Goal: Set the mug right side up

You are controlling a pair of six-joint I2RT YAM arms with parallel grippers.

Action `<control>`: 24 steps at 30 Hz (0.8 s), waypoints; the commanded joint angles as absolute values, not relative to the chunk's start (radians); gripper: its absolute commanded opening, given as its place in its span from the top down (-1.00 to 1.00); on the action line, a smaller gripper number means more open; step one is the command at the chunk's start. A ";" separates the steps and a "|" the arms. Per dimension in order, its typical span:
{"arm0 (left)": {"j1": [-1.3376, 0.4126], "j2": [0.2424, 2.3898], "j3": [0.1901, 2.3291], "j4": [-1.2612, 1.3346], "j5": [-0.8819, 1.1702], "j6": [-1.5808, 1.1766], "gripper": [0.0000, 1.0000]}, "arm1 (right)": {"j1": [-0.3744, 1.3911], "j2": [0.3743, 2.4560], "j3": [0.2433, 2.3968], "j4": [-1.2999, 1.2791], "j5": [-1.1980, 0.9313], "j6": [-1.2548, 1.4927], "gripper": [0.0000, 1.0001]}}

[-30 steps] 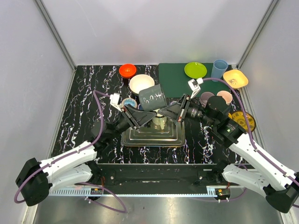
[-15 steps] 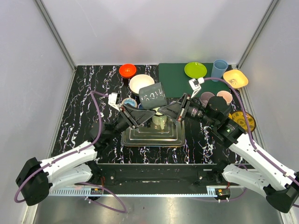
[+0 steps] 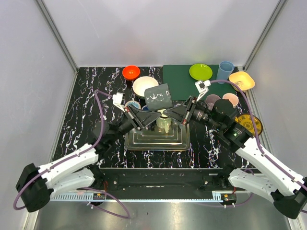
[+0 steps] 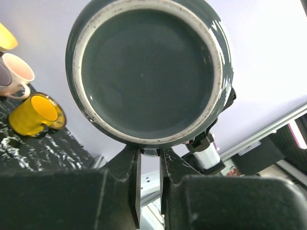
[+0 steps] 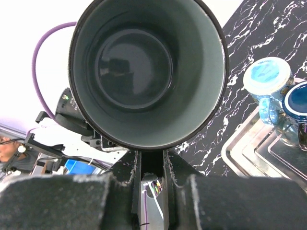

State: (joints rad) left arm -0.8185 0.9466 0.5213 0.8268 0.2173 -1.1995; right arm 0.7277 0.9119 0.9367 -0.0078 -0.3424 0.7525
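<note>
Mug point(image 3: 159, 97) had crept slightly up and right in the top view versus a second earlier, and its pale markings had rolled round. Left arm had barely moved.

Bench point(image 3: 81, 96): black marbled, dishes along its top edge. Metal tray point(image 3: 144, 143) sat at centre-bottom of the bench, under both arm tips.

Mug was off the bench, in the air over the tray's upper edge at centre frame, axis roughly level. Its base faced the left wrist camera and its open mouth faced the right wrist camera.

Left end effector point(image 3: 152, 114) came in from lower left. Its fingers were almost together with only a slit between them, pinched on a dark bit at the mug's lower edge.

Right end effector point(image 3: 167, 113) came in from the right with the same narrow slit, clamped on the mug's underside by the rim.

Small clear cup point(image 3: 164, 125) stood on the tray just below the two tips.
</note>
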 commanded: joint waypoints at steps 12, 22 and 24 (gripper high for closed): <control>-0.828 0.565 0.574 0.322 0.095 -0.770 1.00 | 0.761 0.968 0.992 -0.118 -0.443 0.692 0.17; -0.830 0.452 0.681 -0.140 -0.136 -0.657 1.00 | 0.768 0.979 1.055 -0.253 -0.355 0.640 0.01; -0.830 0.471 0.731 -0.396 -0.219 -0.661 1.00 | 0.769 0.954 1.087 -0.383 -0.255 0.579 0.00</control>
